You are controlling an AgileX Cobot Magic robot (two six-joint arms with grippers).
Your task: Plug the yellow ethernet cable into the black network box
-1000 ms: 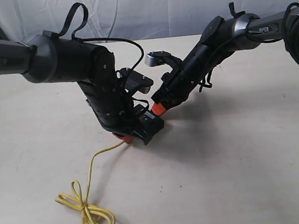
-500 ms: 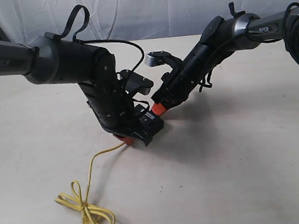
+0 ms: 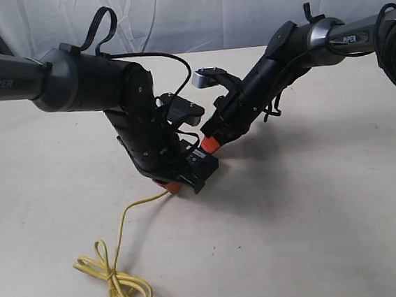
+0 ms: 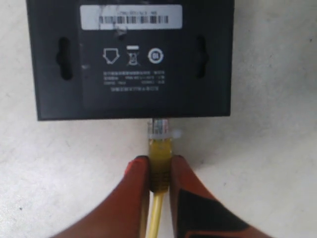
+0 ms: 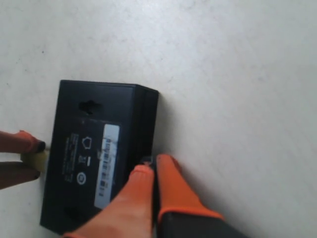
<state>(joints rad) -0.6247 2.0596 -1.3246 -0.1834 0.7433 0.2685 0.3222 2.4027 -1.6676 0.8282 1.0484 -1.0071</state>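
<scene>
Left hand [image 4: 159,164] pinches the yellow ethernet cable [image 4: 161,151] behind its plug to steer it, while right hand [image 5: 154,165], fingers together, braces the black network box [image 4: 129,59].

cable [image 3: 118,261]: yellow, clear plug [image 4: 159,130] | box [image 4: 131,74]: black, white barcoded label [image 4: 131,17] | table [image 3: 316,214]: cream

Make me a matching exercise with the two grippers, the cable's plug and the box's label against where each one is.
1 left gripper
2 right gripper
3 clear plug
4 white label

A on the black network box's face
B pinching the yellow ethernet cable
C tips against the box's side
D at the box's edge, mostly showing

Pairs: 1-B, 2-C, 3-D, 4-A
</scene>
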